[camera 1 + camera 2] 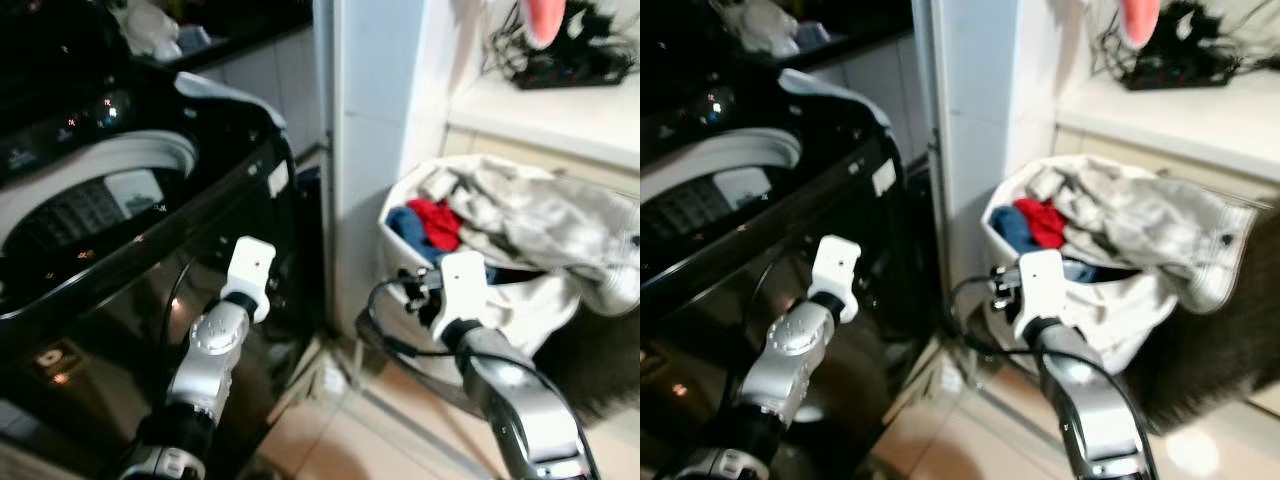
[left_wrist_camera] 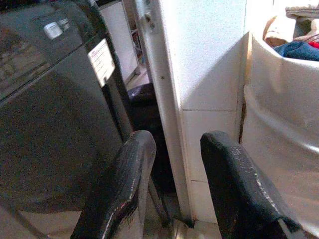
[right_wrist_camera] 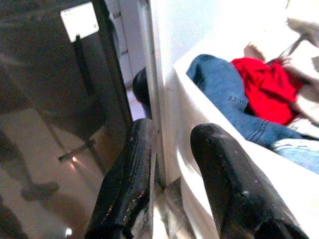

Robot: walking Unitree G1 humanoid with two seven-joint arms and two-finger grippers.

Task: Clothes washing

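Clothes point(image 1: 530, 215) half-hide laundry basket point(image 1: 520, 310) rim.

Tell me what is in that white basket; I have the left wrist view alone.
Observer: A red garment and a blue denim one lie at the end of the basket nearest the washer, and a big pale grey garment is heaped over the rest.
Operator: Say where the right gripper is.
Observer: The right gripper is open at the basket's outer wall, just below the rim near the denim.
Operator: Report the washer's top.
Observer: The washing machine looks open on top: a white ring surrounds the dark drum.
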